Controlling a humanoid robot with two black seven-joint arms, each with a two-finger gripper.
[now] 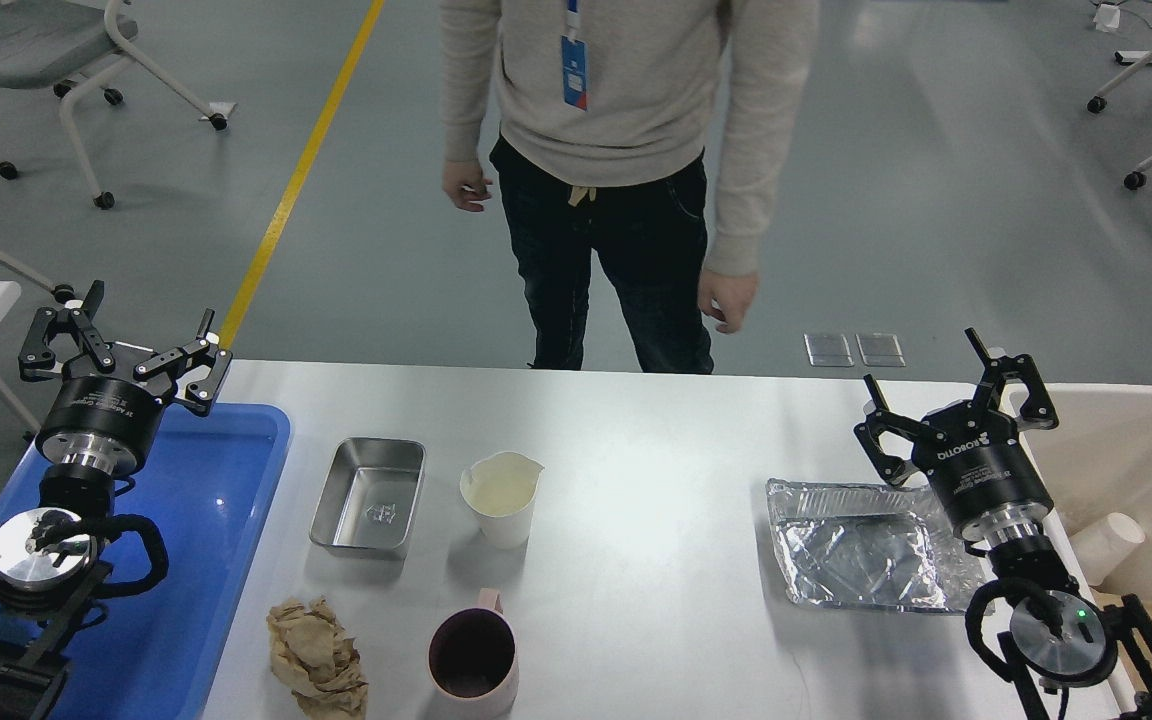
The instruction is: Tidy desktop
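The white desktop point(656, 450) carries a steel rectangular pan point(369, 496), a white paper cup point(501, 497), a pink mug point(474, 658), a crumpled brown paper point(316, 655) and a foil tray point(861, 545). My left gripper point(126, 340) hangs open above the far end of the blue tray point(226, 520), holding nothing. Over the desktop's right part, near the foil tray, my right gripper point(946, 395) is open and empty too.
A cream bin point(1136, 450) at the right holds a paper cup point(1108, 545). A person point(626, 180) stands right behind the desktop's far edge. Wheeled chairs point(46, 60) stand on the floor far left and far right.
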